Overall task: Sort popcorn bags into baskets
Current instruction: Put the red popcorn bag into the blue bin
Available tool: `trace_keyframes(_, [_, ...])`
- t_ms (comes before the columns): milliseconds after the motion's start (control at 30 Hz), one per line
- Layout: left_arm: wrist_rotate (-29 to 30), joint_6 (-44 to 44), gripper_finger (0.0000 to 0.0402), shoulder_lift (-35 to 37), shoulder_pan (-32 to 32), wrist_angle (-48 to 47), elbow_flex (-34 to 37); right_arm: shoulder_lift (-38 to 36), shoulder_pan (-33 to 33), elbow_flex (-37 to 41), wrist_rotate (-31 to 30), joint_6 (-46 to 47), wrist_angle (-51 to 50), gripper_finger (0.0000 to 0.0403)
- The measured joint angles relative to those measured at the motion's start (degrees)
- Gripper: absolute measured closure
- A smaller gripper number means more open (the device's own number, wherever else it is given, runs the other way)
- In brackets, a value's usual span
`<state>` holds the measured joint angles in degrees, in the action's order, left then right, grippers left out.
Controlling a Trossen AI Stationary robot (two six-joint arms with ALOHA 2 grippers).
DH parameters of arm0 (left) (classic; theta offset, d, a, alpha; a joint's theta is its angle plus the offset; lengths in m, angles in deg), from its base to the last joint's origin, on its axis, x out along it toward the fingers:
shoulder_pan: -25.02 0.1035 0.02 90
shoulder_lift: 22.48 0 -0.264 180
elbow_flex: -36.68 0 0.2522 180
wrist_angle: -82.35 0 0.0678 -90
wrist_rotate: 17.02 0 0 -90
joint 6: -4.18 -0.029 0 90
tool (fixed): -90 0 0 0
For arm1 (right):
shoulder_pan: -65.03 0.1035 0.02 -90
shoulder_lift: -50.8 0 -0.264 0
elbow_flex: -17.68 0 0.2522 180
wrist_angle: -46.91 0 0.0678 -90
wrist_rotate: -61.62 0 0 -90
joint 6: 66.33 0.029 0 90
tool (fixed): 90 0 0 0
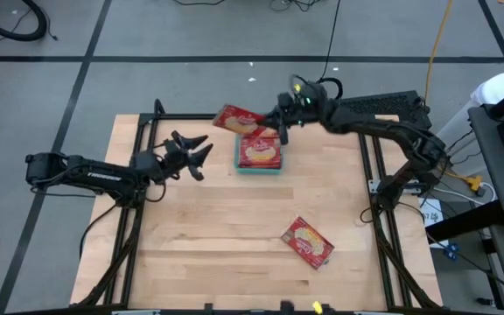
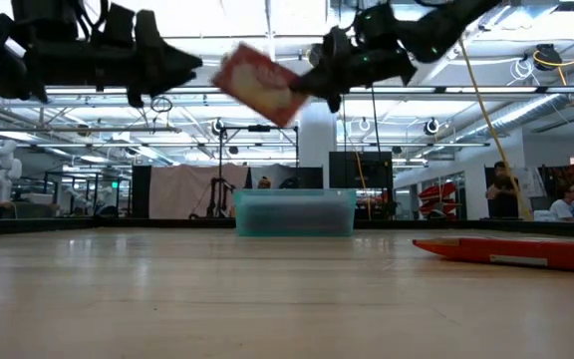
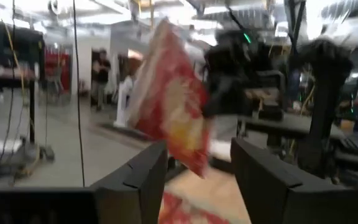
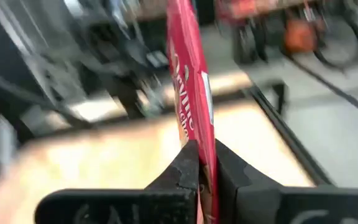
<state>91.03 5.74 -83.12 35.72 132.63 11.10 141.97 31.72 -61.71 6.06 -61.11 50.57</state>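
Tilting up toward frame left, a popcorn bag [image 1: 236,119] is clamped by the right hand [image 1: 280,122]; the left hand [image 1: 195,156] is held released.

Landmark: shallow teal-green rectangular plastic tray [image 1: 259,167], toward table's [image 1: 234,227] far edge, about centre. Two flat red popcorn packets lie in tray. Third flat red packet [image 1: 236,119] up in the air just behind-left of tray, in right gripper [image 1: 282,125]. Left gripper [image 1: 192,150] left of tray, apart. Fourth flat red packet [image 1: 308,242] on table, well nearer than tray, to its right.
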Motion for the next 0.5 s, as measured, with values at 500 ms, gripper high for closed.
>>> trace_keyframes(500, [-0.2,6.0,0.0236,0.0,-2.5,-9.9,0.0,10.4,-14.4,-22.4,0.2,-22.3,-39.8,0.0396])
